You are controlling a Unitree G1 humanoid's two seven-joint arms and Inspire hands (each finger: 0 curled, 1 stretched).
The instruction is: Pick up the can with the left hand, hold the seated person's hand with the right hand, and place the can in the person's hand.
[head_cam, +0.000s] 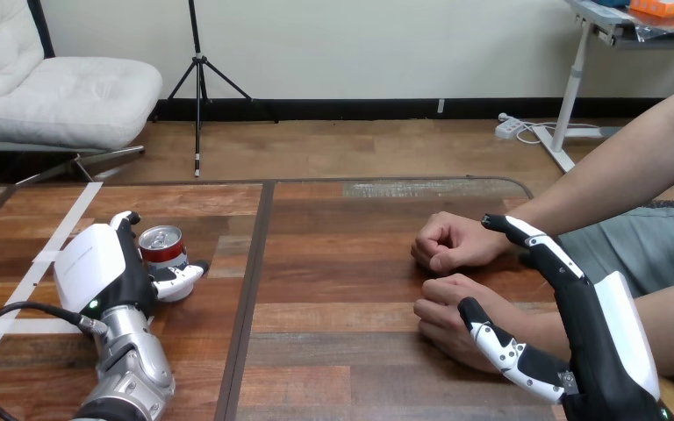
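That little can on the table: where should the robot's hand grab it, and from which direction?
Round its curved side wall, about mid-height, coming in from the view's left. The can stands upright with its top facing up, so the sides offer a round, even grip. The left hand sits on that side, with fingers behind the can and thumb in front.

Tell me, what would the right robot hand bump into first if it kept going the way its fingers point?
Probably the person's nearer hand: the right robot hand points up-left, and its thumb overlaps that hand. The person's farther hand lies just beyond. Depth is unclear.
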